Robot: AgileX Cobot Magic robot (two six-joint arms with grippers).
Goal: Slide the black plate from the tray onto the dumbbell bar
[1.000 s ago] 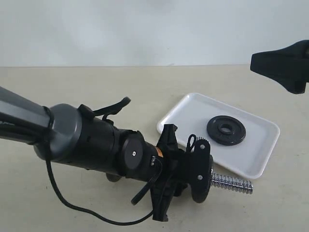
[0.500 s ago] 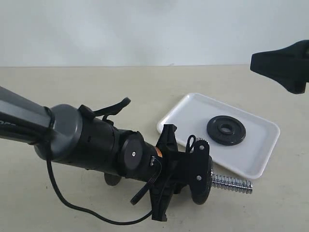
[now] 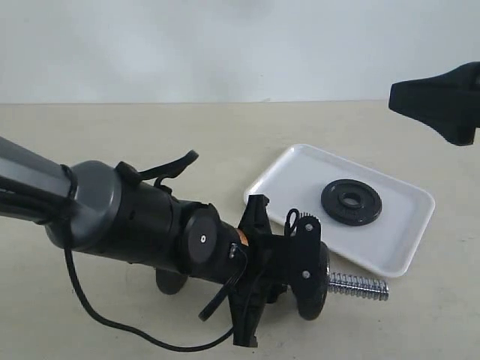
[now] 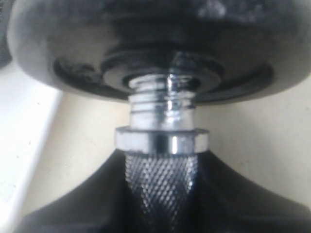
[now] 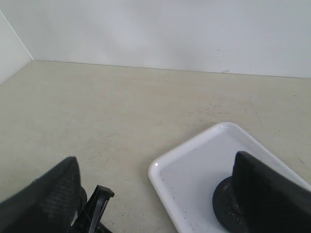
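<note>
The black plate (image 3: 351, 202) lies flat on the white tray (image 3: 292, 176), and shows in the right wrist view as the plate (image 5: 224, 204) partly behind a finger. My left gripper (image 3: 281, 262) is shut on the dumbbell bar (image 3: 358, 286), whose threaded end points right, just in front of the tray. In the left wrist view the fingers clamp the knurled bar (image 4: 162, 184) below a silver collar (image 4: 162, 141) and a bolted black disc (image 4: 160, 43). My right gripper (image 3: 439, 101) hangs open high above the tray's right end, with its jaws wide apart around nothing (image 5: 155, 204).
The bar's other bolted disc (image 3: 171, 281) peeks out under the left arm. A black cable (image 3: 112, 319) loops below that arm. The tray's near corner (image 5: 160, 170) lies between the right fingers, and a strip of tray (image 4: 19, 145) shows beside the bar.
The left arm has shifted slightly left and down with the bar in its grip. The plate, tray and right gripper have not moved.
</note>
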